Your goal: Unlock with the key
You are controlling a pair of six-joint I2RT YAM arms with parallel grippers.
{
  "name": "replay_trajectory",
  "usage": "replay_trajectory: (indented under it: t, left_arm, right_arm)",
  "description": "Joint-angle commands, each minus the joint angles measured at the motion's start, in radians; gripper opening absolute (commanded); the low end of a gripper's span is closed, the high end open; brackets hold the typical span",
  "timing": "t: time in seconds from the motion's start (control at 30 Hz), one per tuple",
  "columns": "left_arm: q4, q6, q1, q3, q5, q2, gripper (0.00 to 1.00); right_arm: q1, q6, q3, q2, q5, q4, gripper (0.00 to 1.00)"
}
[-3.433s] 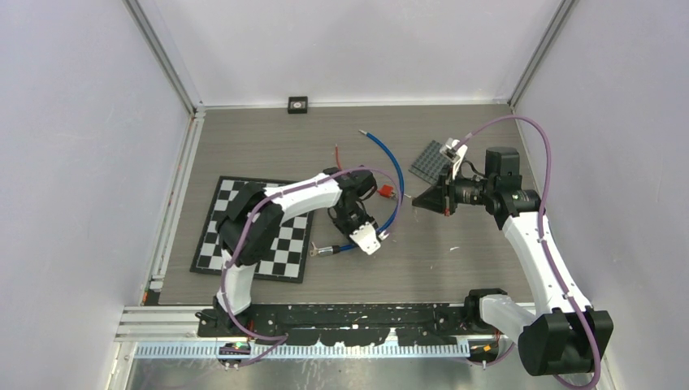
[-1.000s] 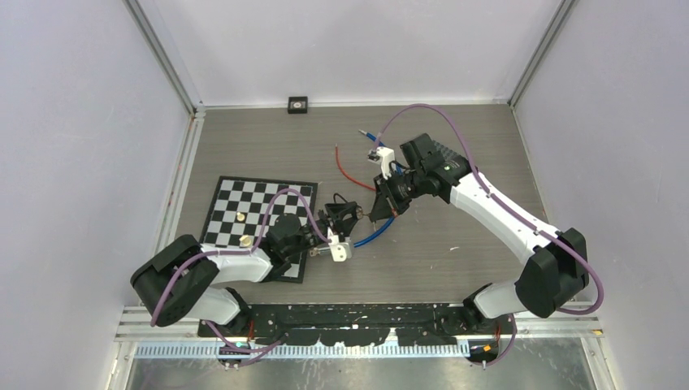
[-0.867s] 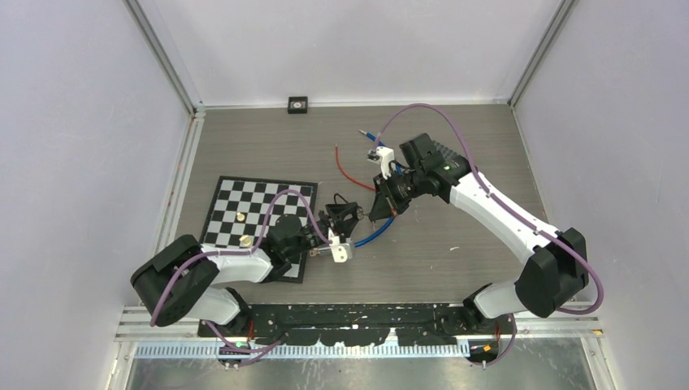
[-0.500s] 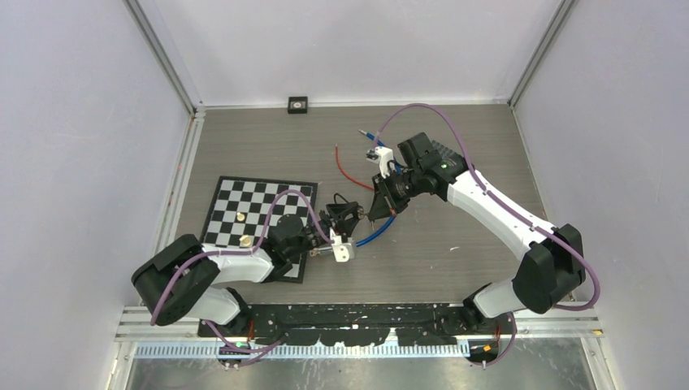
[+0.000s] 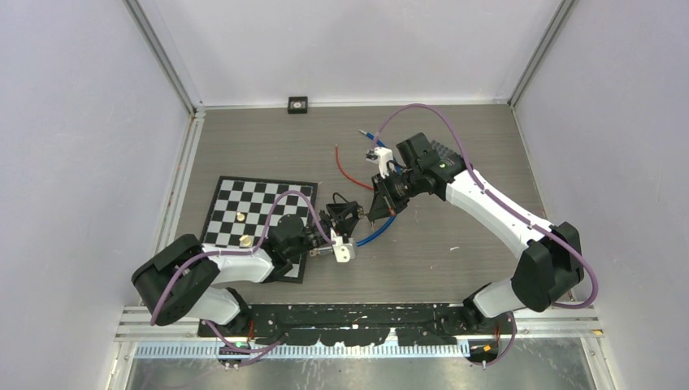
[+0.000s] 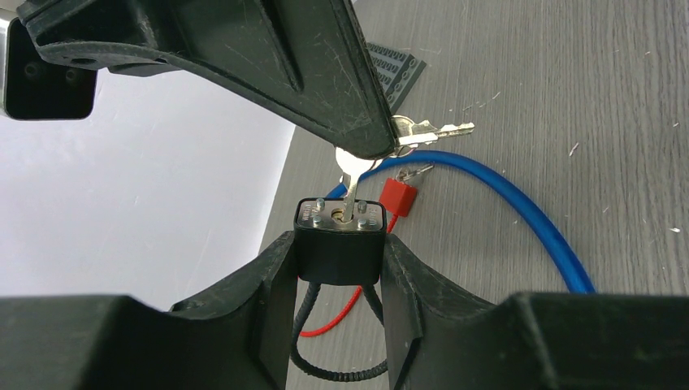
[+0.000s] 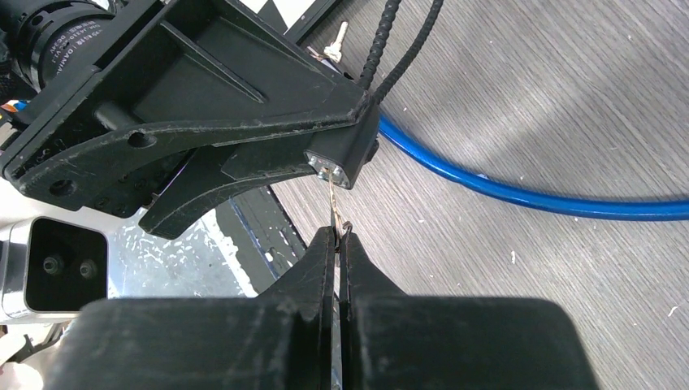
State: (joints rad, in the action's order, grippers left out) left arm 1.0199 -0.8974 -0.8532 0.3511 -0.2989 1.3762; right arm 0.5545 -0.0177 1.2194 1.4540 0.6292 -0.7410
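- Gripping the black padlock [image 6: 338,241] in the half-open left tool [image 6: 338,262], well above the surface [image 5: 455,268], in from its near edge.
- Pinching the key [image 6: 352,193] in the fully closed right tool [image 7: 336,237], blade tip at the keyhole [image 6: 342,218].

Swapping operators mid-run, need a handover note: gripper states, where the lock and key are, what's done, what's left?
Left gripper: fingers clamped on the black padlock, held off the table with its keyhole face toward the right arm.
Right gripper: shut on the key, whose blade tip is just at the keyhole.
Spare keys hang beside the right fingers.
Done: lock held, key brought to the keyhole.
Left: insert and turn the key and free the cable shackle; no release visible yet.
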Motion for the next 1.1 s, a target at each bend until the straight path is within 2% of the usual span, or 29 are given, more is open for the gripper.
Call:
replay_trajectory:
  t: [0.0, 0.77, 1.07]
  left_arm:
    - [0.058, -0.008, -0.007, 0.033, 0.004, -0.006, 0.0]
    - [0.025, -0.017, -0.028, 0.037, 0.011, 0.0, 0.0]
    - [-0.111, -0.037, -0.106, 0.143, 0.225, 0.045, 0.0]
  right_arm:
    - [0.005, -0.011, 0.029, -0.004, -0.011, 0.014, 0.01]
    - [0.005, -0.044, 0.031, 0.003, -0.092, 0.031, 0.01]
    - [0.005, -0.09, 0.025, 0.03, -0.145, 0.055, 0.01]
